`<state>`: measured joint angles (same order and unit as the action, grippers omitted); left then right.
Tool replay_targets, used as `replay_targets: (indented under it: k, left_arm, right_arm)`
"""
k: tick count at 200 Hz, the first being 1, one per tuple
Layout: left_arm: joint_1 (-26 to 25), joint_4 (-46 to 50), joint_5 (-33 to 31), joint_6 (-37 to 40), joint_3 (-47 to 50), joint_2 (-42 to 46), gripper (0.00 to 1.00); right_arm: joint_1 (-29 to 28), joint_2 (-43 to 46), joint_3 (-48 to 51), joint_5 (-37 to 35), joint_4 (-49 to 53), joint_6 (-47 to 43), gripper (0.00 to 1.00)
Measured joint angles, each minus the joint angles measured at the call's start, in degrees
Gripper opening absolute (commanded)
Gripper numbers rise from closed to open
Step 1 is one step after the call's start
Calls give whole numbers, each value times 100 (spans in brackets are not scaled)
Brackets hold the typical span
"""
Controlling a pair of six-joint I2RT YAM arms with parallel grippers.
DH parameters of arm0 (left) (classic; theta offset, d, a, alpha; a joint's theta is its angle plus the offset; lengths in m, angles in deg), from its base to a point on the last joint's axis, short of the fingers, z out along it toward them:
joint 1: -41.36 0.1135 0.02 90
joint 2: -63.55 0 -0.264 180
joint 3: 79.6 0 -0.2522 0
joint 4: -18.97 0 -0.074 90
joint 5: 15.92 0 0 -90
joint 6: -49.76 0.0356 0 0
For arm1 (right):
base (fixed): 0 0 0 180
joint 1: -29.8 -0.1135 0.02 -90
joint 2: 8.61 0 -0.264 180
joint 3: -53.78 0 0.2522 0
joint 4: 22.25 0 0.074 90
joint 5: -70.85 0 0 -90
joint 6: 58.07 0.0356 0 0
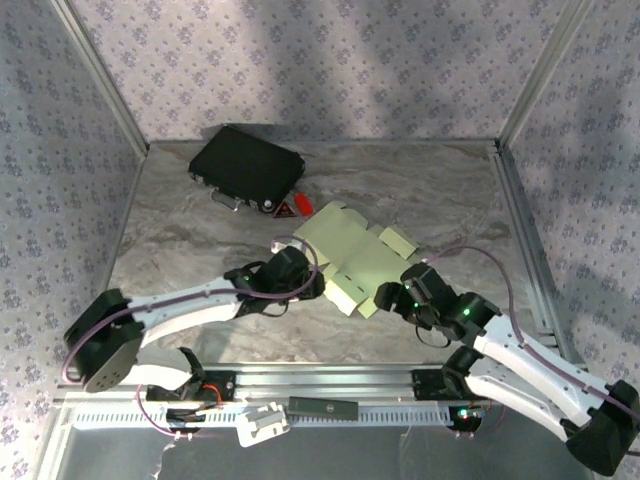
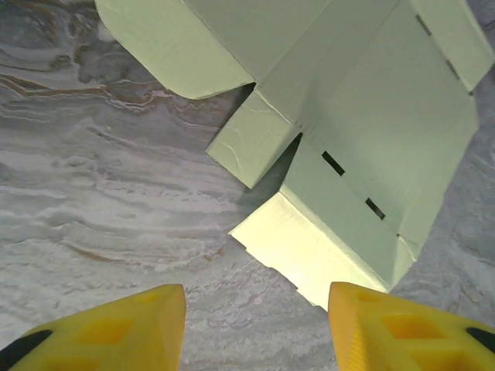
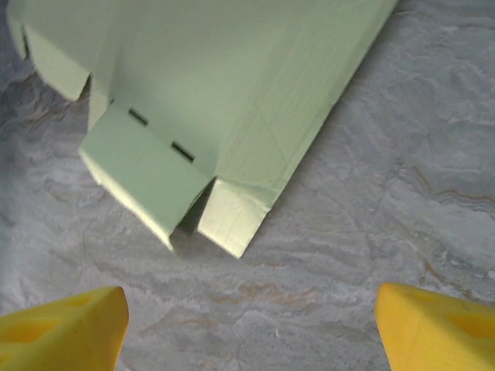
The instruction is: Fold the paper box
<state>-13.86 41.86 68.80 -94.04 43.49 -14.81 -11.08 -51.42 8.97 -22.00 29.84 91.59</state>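
Left tool (image 2: 255,309), right tool (image 3: 249,309), apparently just beside paper box (image 1: 350,262)

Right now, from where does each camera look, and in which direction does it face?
Top external: above and behind the arm bases, looking down and forward at the table, the paper box and a black case; both arms show.
Left wrist: on the left arm, looking past the left gripper down at the box's flaps; two yellow fingertips show.
Right wrist: on the right arm, looking past the right gripper down at the box's end; two yellow fingertips show.
Shared: both wrist views show a box flap with two slots, apparently the same one.
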Motion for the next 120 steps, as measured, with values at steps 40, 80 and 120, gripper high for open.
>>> replay_targets:
  k: [40, 80, 120]
  left_arm:
    - [9, -243, 175, -96, -334, -621, 49]
    - [127, -387, 361, -116, -498, -920, 48]
    - [520, -378, 518, 24, -914, -1246, 46]
  right_arm:
    - [2243, -7, 83, 962, -511, -341, 83]
    - [3528, -1143, 343, 2181, -1709, -529, 78]
    - [3541, -1578, 697, 2739, -2430, -505, 77]
